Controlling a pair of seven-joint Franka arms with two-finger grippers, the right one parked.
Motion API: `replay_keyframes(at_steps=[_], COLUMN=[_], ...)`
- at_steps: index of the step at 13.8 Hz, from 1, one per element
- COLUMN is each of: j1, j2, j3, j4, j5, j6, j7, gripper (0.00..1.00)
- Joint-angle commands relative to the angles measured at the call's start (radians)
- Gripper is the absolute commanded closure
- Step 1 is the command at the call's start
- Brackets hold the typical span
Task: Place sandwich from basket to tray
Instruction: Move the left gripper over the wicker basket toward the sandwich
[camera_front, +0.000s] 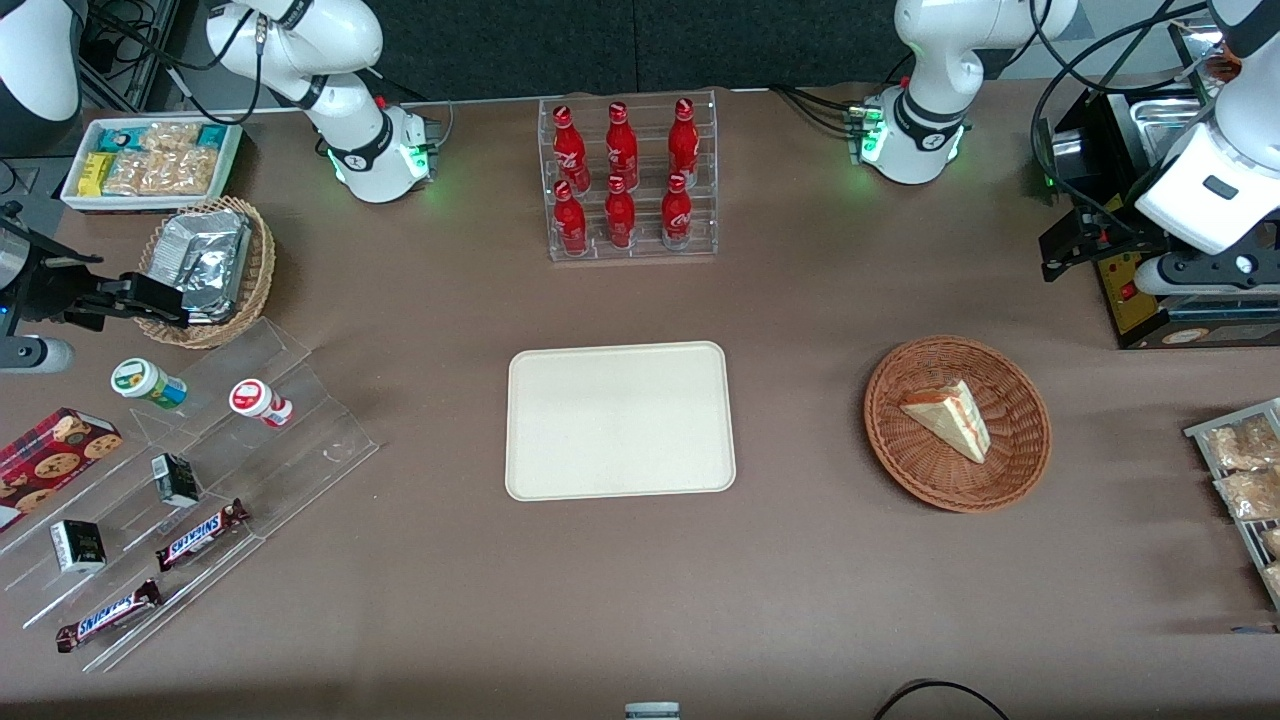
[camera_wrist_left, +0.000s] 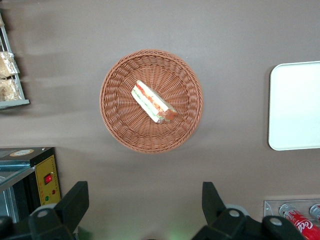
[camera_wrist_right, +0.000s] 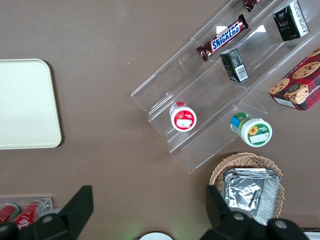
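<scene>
Sandwich (camera_wrist_left: 153, 102): it lies on its side in the middle of the basket (camera_wrist_left: 120, 80), below the pincer and a little ahead of its fingertips; nothing touches it.
Basket: round brown wicker, shallow, standing on the bare worktop (camera_front: 800, 560) toward the working arm's end, well under the pincer.
Tray (camera_front: 620, 420): cream, nothing on it, in the middle of the worktop, well apart from the basket and off to one side of the pincer.
Pincer (camera_wrist_left: 145, 210): spread wide with nothing in it; both fingers (camera_wrist_left: 75, 202) hang high above the worktop, short of the basket's rim.
Arm pose: in the front view the left arm (camera_front: 1215, 180) is raised at the worktop's edge, above the black machine (camera_front: 1130, 250), wrist camera looking straight down; it seems not to have begun its descent.
Risk, grasp: the wedge is soft and tapers, so fingers closing across the thin corner could slip off or squash the bread and squeeze the filling out.
Risk, approach: the sandwich lies at a slant to the fingers; descending without turning the wrist may push it along the weave or catch the rim.
Risk, carry: a loose hold could let the layers slide apart on the way to the tray.
</scene>
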Motion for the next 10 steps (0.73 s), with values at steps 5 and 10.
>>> replay_keyframes(at_steps=[5,10], j1=[-0.011,-0.009], j2=[0.016,0.084], j3=[0.017,0.018], j4=[0.026,0.023], j5=[-0.012,-0.011], j6=[-0.023,-0.066], j7=[-0.009,-0.310], gripper=[0.00,0.00])
